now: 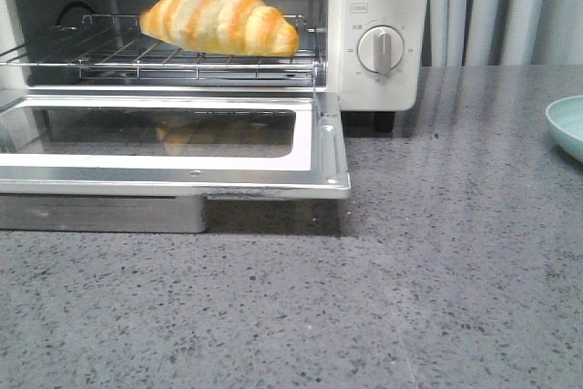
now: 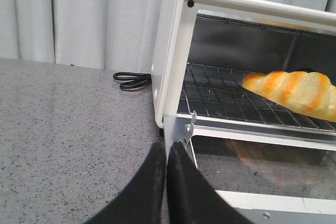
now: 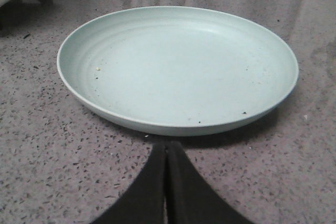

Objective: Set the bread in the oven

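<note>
Cream-white toaster oven [image 1: 378, 29] stood door-down [image 1: 173, 148] on grey speckled countertop [image 1: 410, 298]. Left gripper [image 2: 166, 153], clenched empty, just beside oven's left front corner. Striped croissant [image 1: 219, 17] lay on oven's wire rack [image 1: 109, 56]. Right of oven, pale green plate [image 3: 178, 66]; right gripper [image 3: 166, 153] clenched empty beside it.

It looks like a kitchen corner, maybe staged: a grey speckled stone counter [image 1: 437, 271], a cream toaster oven [image 1: 378, 25] standing on it, a pale green plate [image 3: 178, 66] at the right, and light curtains [image 1: 496, 6] behind.
</note>
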